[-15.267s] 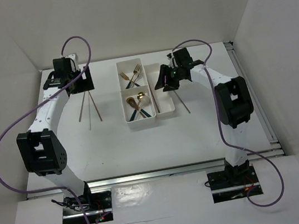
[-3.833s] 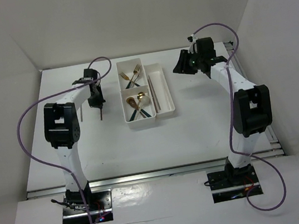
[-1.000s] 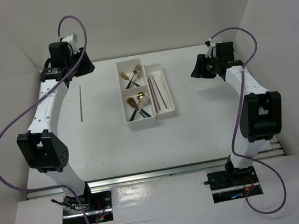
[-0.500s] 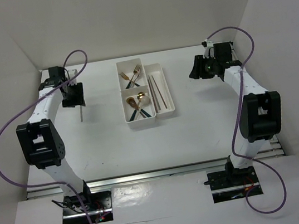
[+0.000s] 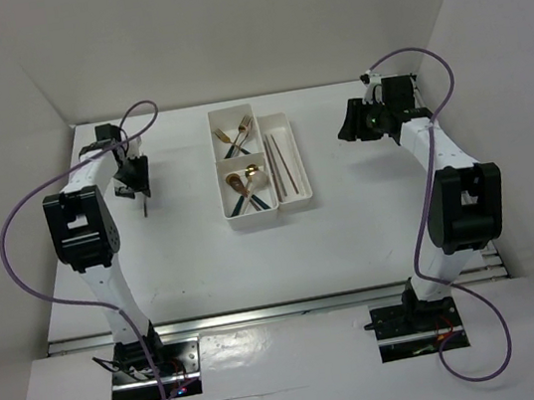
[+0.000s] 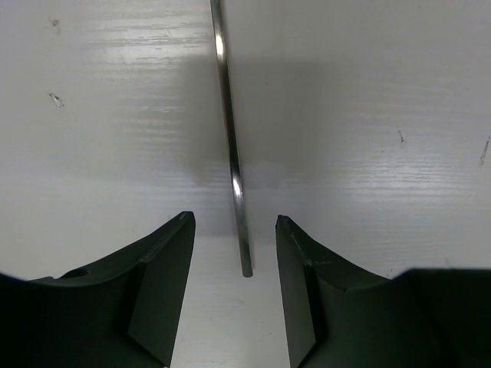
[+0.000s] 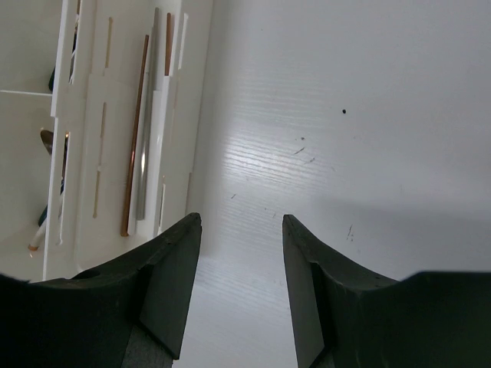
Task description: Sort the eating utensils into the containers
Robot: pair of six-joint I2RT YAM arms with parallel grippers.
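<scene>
Between left gripper (image 6: pixel 234 224) tips, silvery chopstick (image 6: pixel 228 130) end; seemingly untouched.

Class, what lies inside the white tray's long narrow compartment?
Brown and silvery chopsticks lie lengthwise in the long compartment. In the right wrist view its wall seems to cover part of one. Nothing else shows there.

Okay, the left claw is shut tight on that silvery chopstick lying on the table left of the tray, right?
Not shut. The left wrist view shows the left claw open, one finger on each side of the silvery chopstick with a gap on both sides. The rest holds: the chopstick lies on the table, left of the tray.
</scene>
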